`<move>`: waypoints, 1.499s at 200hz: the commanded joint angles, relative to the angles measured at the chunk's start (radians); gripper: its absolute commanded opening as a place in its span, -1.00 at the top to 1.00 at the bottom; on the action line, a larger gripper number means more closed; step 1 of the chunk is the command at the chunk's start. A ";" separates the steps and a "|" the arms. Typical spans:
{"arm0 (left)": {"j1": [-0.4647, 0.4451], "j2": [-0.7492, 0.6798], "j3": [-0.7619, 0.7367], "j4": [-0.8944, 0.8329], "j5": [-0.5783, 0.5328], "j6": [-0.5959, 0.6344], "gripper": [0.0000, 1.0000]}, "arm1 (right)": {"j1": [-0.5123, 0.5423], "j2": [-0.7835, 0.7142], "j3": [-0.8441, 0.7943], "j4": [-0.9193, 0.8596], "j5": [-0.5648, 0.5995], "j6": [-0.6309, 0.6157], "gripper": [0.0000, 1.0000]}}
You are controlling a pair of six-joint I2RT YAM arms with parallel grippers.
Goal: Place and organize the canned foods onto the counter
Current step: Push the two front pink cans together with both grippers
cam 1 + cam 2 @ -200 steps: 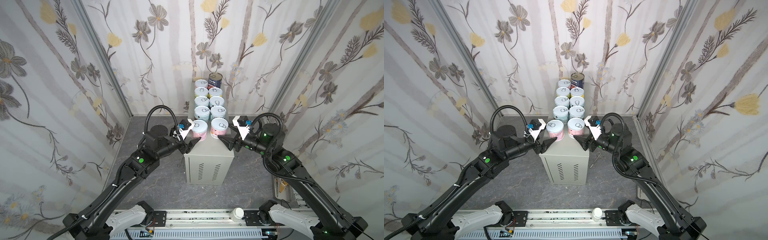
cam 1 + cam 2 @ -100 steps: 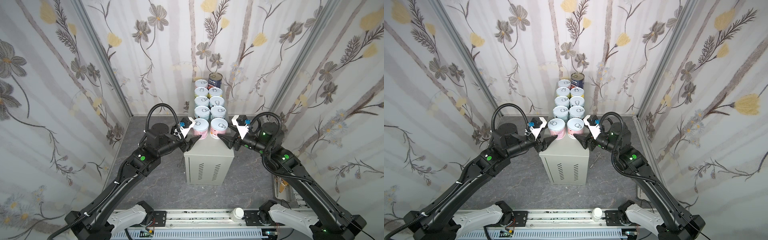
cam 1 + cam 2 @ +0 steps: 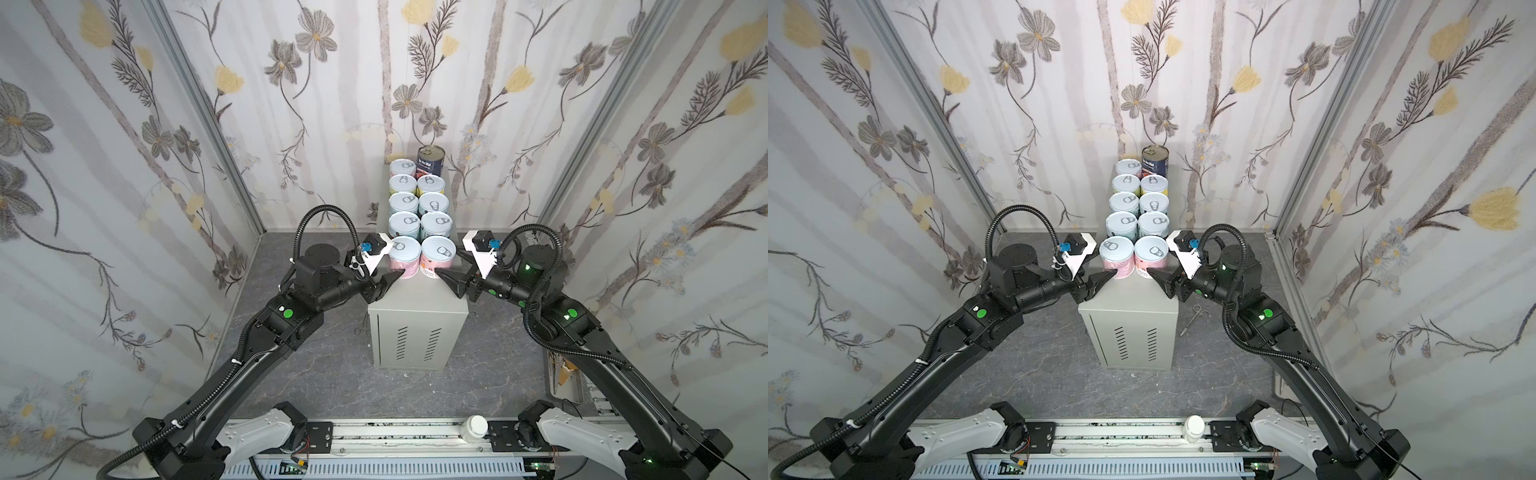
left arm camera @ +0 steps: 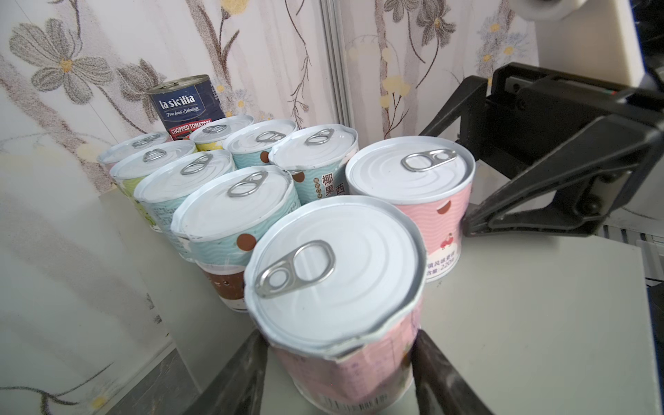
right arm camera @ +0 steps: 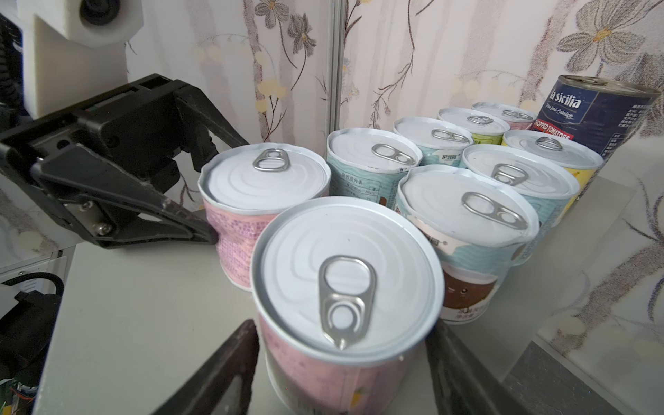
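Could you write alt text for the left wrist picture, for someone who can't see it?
A pink can stands close up on a grey counter, between the fingers of the left tool. Behind it the right tool has its fingers around a second pink can, and more cans run back to a tall blue can.

Left arm [image 3: 257, 353] & right arm [image 3: 623, 382] rise fwd from the base, elbows bent, wrists approx. level and turned inward, facing each other. Left gripper [image 3: 394, 276] is part open around the sides of the left pink can [image 3: 402, 257]. Right gripper [image 3: 441, 277] straddles the right pink can [image 3: 437, 254] the same way.
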 commanded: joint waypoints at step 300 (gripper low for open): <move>0.001 0.037 0.022 0.044 0.020 0.009 -0.21 | 0.000 0.017 -0.031 0.044 0.027 -0.009 -0.42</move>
